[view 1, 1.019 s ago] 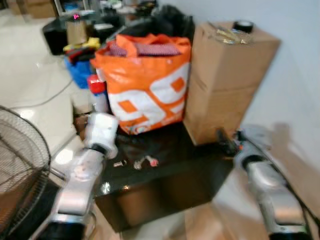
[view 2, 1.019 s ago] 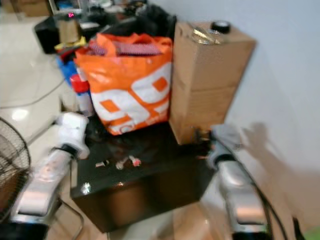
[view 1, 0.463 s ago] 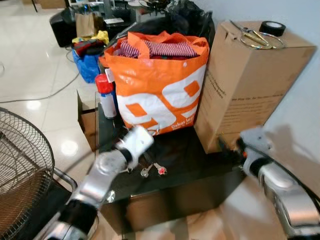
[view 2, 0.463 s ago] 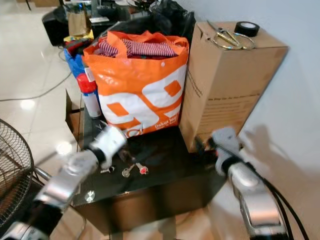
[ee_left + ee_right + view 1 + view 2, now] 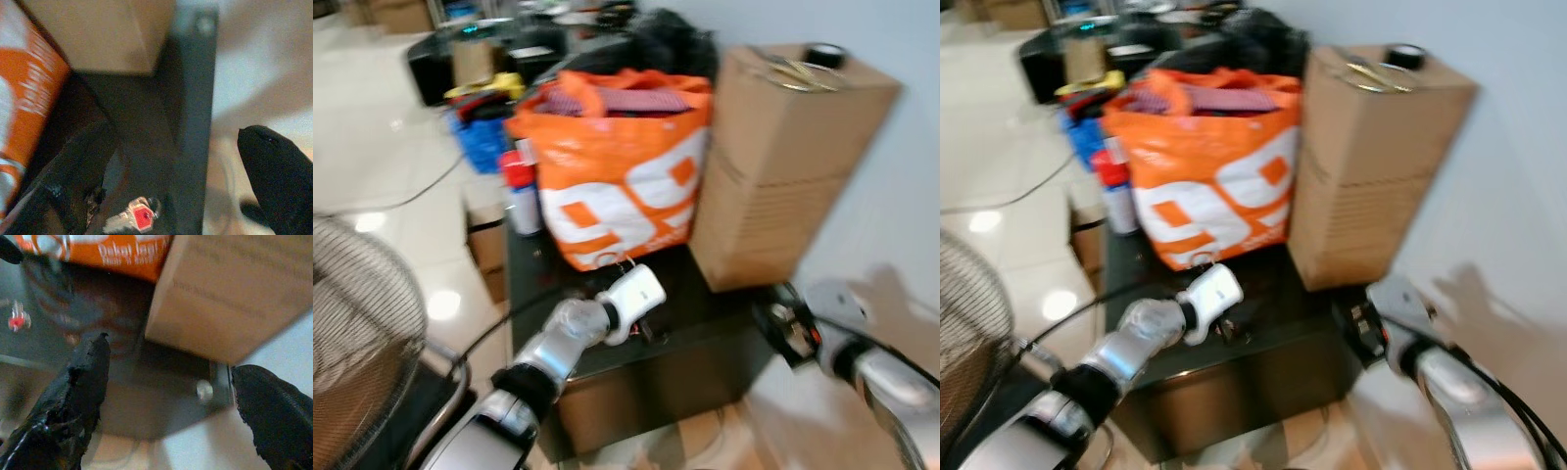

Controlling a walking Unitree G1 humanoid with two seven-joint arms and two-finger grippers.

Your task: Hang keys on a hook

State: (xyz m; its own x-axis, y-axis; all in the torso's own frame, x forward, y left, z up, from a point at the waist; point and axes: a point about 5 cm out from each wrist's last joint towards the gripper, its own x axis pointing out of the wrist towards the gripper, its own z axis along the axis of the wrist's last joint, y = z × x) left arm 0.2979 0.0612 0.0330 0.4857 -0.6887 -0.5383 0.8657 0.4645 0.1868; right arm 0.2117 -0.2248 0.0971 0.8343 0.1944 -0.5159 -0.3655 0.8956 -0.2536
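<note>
An orange bag (image 5: 617, 186) stands on a black table (image 5: 705, 313), stuffed with striped cloth (image 5: 626, 98). Beside it is a cardboard box (image 5: 783, 166) with tape (image 5: 824, 54) and scissors (image 5: 793, 69) on its lid. A red-capped can (image 5: 519, 191) stands at the bag's other side. The keys (image 5: 134, 219), with a red tag, lie on the tabletop between the spread fingers of the left gripper (image 5: 166, 196). The right gripper (image 5: 166, 396), also spread wide, hangs by the table's corner near the box.

Head stereo pair looks down on black table (image 5: 705, 323); wrist cameras close above it.
</note>
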